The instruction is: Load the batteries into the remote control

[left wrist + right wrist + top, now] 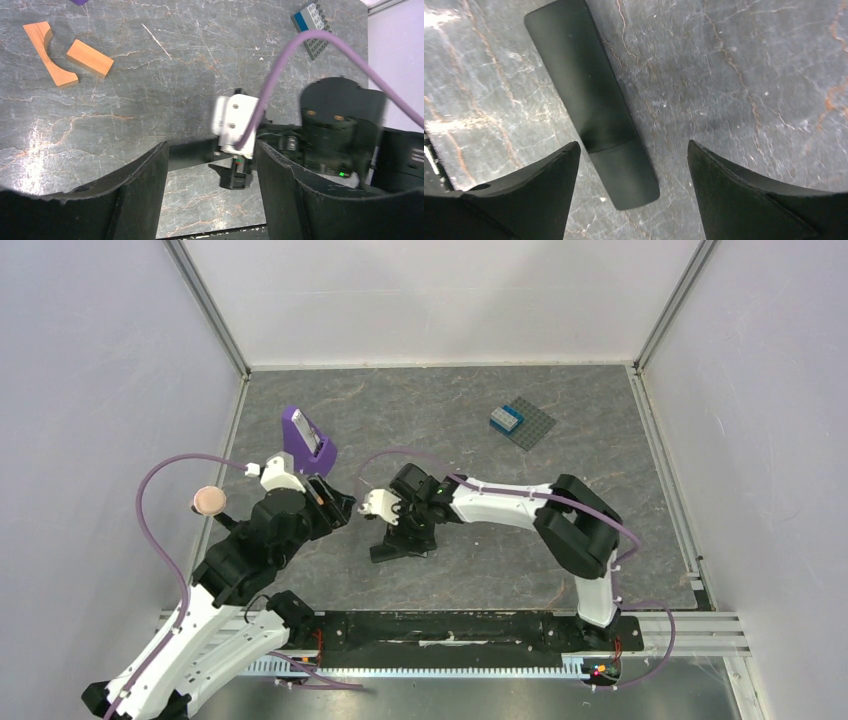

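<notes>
- The right end effector (633, 145) hangs over the slim, flat, matte-black rectangular remote control (589, 90), fingers spread wide and gripping nothing. The bar lies flat below the gap, nearer the left-hand finger and touching neither.
- In the right wrist view the remote's long axis slants from the upper left of the frame down to lower centre. A faint seam crosses it near the lower end. Closing here would likely take it across its narrow width, slightly skewed.
- In the overhead view the remote control (400, 548) sits just left of centre, under the right arm's wrist. The left end effector (211, 145) is close by on the left, also spread and empty, and faces the right arm's wrist. The right arm is the nearer.
- The batteries cannot be made out in any view, so loading appears not to have started.
- The grey, marble-veined surface (480, 540) is open around the remote, boxed in by plain white walls (440, 300).
- Well apart from it are a dark grey studded baseplate with a blue brick (523, 421) at upper right and a purple plastic holder (305, 440) at upper left. Two orange-brown wooden pieces (50, 55) show at the upper left of the left wrist view.
</notes>
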`<state>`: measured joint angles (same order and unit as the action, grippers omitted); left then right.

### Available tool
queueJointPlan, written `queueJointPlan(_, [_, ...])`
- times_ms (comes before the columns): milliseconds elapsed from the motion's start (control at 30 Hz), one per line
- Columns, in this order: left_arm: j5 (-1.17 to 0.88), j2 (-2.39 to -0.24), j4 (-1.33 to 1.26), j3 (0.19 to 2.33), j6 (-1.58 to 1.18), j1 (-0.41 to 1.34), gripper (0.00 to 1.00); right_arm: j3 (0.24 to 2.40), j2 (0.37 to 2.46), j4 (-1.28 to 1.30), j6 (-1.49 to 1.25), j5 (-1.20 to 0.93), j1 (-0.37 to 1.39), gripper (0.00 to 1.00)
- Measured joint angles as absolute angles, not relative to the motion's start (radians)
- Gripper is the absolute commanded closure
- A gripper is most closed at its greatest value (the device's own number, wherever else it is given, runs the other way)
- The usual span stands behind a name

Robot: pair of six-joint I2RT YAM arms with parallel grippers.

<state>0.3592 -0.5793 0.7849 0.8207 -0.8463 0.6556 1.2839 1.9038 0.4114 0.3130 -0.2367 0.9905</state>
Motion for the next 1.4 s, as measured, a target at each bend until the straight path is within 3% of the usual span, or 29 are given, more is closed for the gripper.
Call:
queueJointPlan(233, [0.358,-0.58,0.807,0.861,-0.847,0.656,0.29,1.382,2.001,0.487,0.357,-0.247,0.994,0.27])
queueJointPlan(367, [0.358,-0.579,0.813,0.865,-0.847,0.656,0.29,1.383,2.004,0.492,0.364,-0.242,1.001,0.53])
queueJointPlan(600, [0.357,-0.577,0.814,0.863,-0.847,0.656,0.29,1.371,2.0,0.48,0.305,-0.184,1.029,0.69])
queueJointPlan(900, [0.353,-0.552,0.814,0.762,-0.862,0.656,0.29,1.234,1.916,0.354,0.187,-0.194,1.009,0.74])
queueJointPlan(1067, [0.327,-0.491,0.797,0.725,-0.863,0.656,0.25,1.133,1.822,0.308,0.091,-0.29,0.93,0.76])
queueJointPlan(1400, [0.148,-0.461,0.6,0.697,-0.838,0.654,0.25,1.058,1.599,0.134,-0.189,-0.559,0.752,0.72])
